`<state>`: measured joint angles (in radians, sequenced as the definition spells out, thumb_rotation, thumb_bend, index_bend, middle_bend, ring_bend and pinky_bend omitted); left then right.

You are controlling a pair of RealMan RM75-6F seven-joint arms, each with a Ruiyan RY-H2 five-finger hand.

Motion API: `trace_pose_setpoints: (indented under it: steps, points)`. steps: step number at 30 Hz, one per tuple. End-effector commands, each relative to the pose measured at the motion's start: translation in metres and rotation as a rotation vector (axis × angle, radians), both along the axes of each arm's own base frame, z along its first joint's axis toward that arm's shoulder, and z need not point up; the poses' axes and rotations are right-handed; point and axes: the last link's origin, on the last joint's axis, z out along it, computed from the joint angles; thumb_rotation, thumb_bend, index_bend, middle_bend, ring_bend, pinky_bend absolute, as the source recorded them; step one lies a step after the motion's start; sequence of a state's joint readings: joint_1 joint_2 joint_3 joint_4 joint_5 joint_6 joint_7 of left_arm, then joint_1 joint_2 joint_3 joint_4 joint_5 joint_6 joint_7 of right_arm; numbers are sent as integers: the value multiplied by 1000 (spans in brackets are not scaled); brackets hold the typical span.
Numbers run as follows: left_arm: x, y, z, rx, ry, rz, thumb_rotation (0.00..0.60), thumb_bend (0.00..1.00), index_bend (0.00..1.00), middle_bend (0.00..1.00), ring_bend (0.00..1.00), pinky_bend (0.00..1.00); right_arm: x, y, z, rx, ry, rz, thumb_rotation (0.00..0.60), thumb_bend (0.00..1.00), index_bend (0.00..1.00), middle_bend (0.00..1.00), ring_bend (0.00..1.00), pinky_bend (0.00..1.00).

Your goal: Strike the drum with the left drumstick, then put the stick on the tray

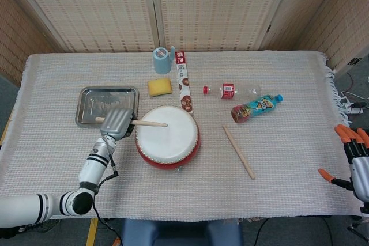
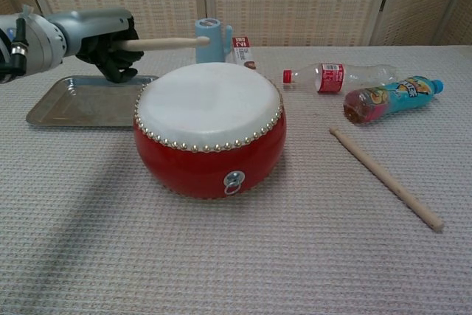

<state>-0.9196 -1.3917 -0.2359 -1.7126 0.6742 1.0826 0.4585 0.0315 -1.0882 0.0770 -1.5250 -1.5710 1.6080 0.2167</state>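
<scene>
A red drum (image 1: pixel 168 137) (image 2: pixel 209 129) with a white skin stands near the table's middle. My left hand (image 1: pixel 118 123) (image 2: pixel 103 35) grips a wooden drumstick (image 1: pixel 149 124) (image 2: pixel 166 43) at the drum's left side. The stick's tip hangs above the skin, clear of it in the chest view. A metal tray (image 1: pixel 107 105) (image 2: pixel 85 101) lies just behind and left of that hand. My right hand (image 1: pixel 355 156), with orange fingertips apart and nothing in it, hangs off the table's right edge.
A second drumstick (image 1: pixel 238 151) (image 2: pixel 385 176) lies right of the drum. Two bottles (image 1: pixel 256 108) (image 2: pixel 391 99) lie beyond it. A yellow sponge (image 1: pixel 159 87), a blue cup (image 1: pixel 162 60) (image 2: pixel 209 40) and a long snack box (image 1: pixel 184 80) sit behind the drum.
</scene>
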Motion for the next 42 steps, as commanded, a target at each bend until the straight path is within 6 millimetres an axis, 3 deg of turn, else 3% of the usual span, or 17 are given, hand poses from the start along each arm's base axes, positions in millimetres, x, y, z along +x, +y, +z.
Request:
trace_pose_setpoints:
  steps: [1, 8, 10, 16, 20, 23, 28, 36, 42]
  points:
    - [-2, 3, -2, 29, 167, -79, 600, 873, 1000, 1000, 1000, 988, 0, 0, 0, -1, 0, 0, 600, 21, 0, 55, 0, 0]
    - [-22, 5, -25, 60, 554, -194, 600, 878, 1000, 1000, 1000, 981, -1, 1, 1, -4, 1, -4, 600, 22, 0, 55, 0, 0]
    - [-23, 4, -26, 74, 577, -192, 600, 878, 999, 1000, 1000, 980, -1, 1, 1, -4, 1, -5, 600, 22, 0, 55, 0, 0]
    - [-7, 1, -6, 30, 126, 4, 600, 877, 1000, 1000, 1000, 986, -1, 1, 1, -3, -1, -2, 600, 22, 0, 55, 0, 0]
    - [2, 0, 12, 2, -42, 46, 600, 872, 1000, 1000, 1000, 988, 0, 1, 1, -2, -1, -1, 600, 21, 0, 55, 0, 0]
    - [2, 0, 14, -2, -31, 32, 600, 868, 1000, 1000, 1000, 988, -1, 1, 0, -1, -1, -4, 600, 21, 0, 55, 0, 0]
    - [-7, -3, -5, -53, 108, -11, 600, 868, 1000, 1000, 1000, 988, -2, 0, 0, -1, -3, -8, 600, 21, 0, 55, 0, 0]
    - [-25, 0, -25, 23, 519, -157, 600, 873, 1000, 1000, 1000, 981, -2, 0, 1, -1, 0, -14, 600, 21, 0, 55, 0, 0]
    - [-9, -3, -13, 19, 219, -55, 600, 872, 1000, 1000, 1000, 981, -3, -1, -1, 7, -3, -14, 600, 21, 0, 55, 0, 0]
